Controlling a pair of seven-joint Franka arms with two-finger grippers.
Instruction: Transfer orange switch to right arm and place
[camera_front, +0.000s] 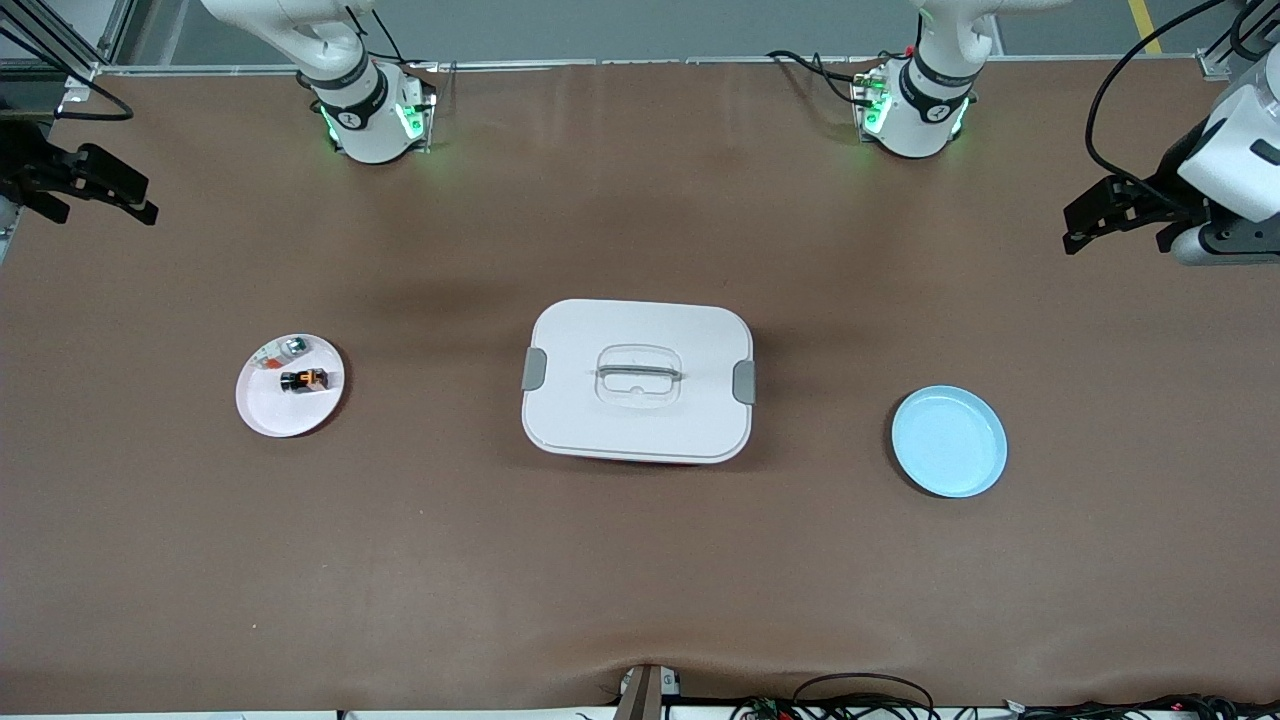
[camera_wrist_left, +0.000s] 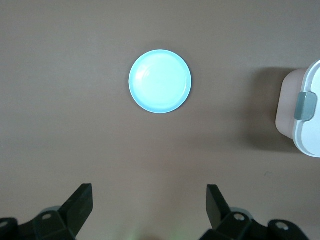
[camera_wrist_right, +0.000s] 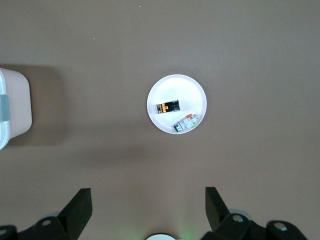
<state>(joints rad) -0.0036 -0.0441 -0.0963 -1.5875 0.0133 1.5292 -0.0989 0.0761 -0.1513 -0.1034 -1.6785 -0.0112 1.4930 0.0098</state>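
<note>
The orange switch, a tiny black block with an orange part, lies on a small white plate toward the right arm's end of the table. The right wrist view shows the switch on that plate. My right gripper is open and empty, held high near that end's table edge; in its own view the jaws stand wide apart. My left gripper is open and empty, up near the left arm's end, and its own view shows the light blue plate and the edge of the white box.
A small whitish-silver part with red and green bits shares the white plate. A white lidded box with grey latches stands mid-table. An empty light blue plate lies toward the left arm's end, and it shows in the left wrist view.
</note>
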